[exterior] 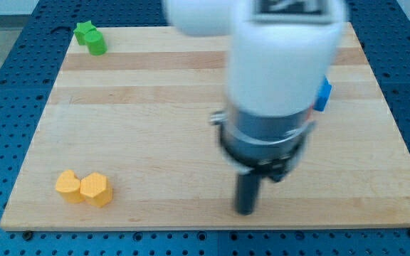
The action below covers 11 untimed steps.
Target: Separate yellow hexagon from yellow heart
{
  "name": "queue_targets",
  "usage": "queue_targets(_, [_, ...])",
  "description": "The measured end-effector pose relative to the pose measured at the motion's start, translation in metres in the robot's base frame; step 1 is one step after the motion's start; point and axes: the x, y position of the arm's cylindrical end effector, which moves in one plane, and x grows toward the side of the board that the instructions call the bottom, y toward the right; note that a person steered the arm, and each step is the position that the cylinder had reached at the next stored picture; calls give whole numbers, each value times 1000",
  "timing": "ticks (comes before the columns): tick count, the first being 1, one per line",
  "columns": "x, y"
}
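A green block, roughly star-shaped though its outline is hard to make out, is seen at the far left corner of a pale wooden board. A blue block is found toward the right side, largely hidden, so its shape cannot be told. The two blocks are set well apart. The board is laid on a blue perforated surface.

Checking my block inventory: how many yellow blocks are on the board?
2. The yellow heart and the yellow hexagon sit touching near the view's bottom left, far left of my tip. The arm could hide others.
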Motion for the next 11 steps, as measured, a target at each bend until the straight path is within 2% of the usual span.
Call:
queue_targets(1, [11, -62])
queue_targets(3, [-15, -170])
queue_targets(5, [-10, -233])
queue_targets(6, [-48, -233])
queue_targets(7, [-81, -198])
queue_targets(8, [-80, -196])
queue_targets(9, [-62, -222])
queue_targets(10, [-49, -223])
queue_targets(11, [-44, -191])
